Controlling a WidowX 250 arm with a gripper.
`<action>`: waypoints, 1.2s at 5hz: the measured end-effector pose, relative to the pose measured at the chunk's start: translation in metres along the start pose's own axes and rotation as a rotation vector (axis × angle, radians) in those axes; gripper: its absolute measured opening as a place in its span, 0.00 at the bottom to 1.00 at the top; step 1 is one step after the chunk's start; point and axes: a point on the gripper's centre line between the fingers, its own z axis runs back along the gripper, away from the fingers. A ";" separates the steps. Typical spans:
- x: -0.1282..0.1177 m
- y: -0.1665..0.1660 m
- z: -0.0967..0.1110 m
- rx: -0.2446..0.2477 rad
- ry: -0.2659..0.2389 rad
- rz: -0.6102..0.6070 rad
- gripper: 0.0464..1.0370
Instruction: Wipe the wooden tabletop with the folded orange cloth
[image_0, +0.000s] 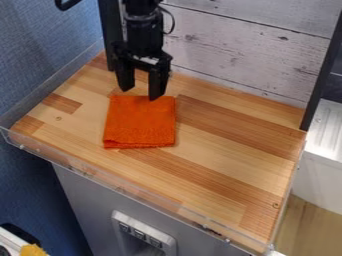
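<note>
The black gripper (139, 91) hangs down from the top edge, over the back left part of the wooden counter. Its two fingers stand apart, with a gap between them and nothing held there. Just below the fingertips in the view lies an orange cloth (140, 122), folded into a rough square and flat on the wood. The fingertips are at the cloth's back edge; whether they touch it I cannot tell.
The wooden counter (227, 145) has a clear low rim (100, 175) along its front and left. A whitewashed plank wall (240, 55) stands behind, with black posts at both back corners. A blue wall (47, 50) is at the left.
</note>
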 end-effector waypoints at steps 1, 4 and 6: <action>-0.008 -0.002 0.009 0.022 -0.055 -0.071 0.91; -0.018 0.004 -0.004 0.062 -0.136 -0.212 0.11; -0.013 0.002 -0.017 0.044 -0.141 -0.249 0.01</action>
